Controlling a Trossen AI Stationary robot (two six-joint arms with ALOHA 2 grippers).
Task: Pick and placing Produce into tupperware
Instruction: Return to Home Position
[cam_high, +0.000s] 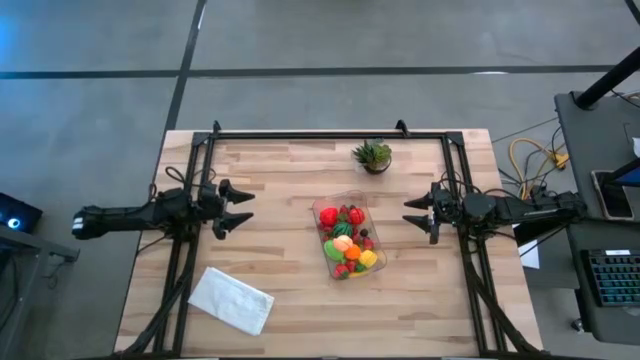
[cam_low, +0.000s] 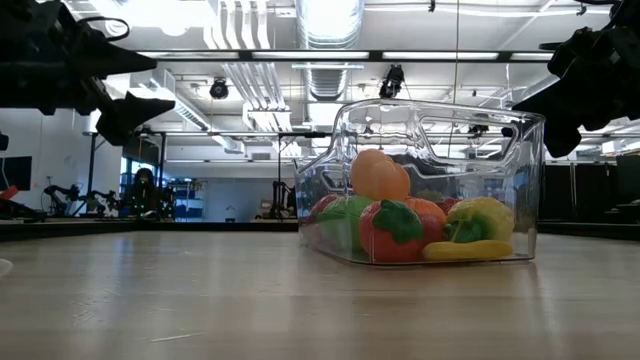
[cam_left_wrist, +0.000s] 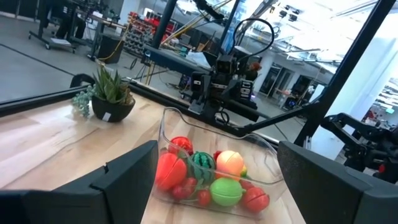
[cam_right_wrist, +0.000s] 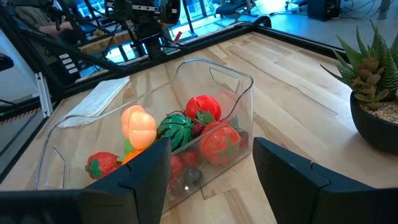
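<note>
The clear tupperware (cam_high: 348, 236) stands on its base at the middle of the wooden table, a little right of centre. The produce (cam_high: 347, 243) lies heaped inside it: red, green, orange and yellow toy fruits, also visible through the wall in the low view (cam_low: 400, 225). My left gripper (cam_high: 246, 208) hovers open to the left of the container, pointing level at it. My right gripper (cam_high: 407, 213) hovers open just right of the container, tipped slightly down toward it. Neither has anything between its fingers.
A small spiky potted plant (cam_high: 373, 155) stands near the table's far edge, behind the container. A white folded cloth (cam_high: 231, 299) lies at the near left. Black frame rails (cam_high: 330, 133) run along the far edge and both sides. Bare wood lies between each gripper and the container.
</note>
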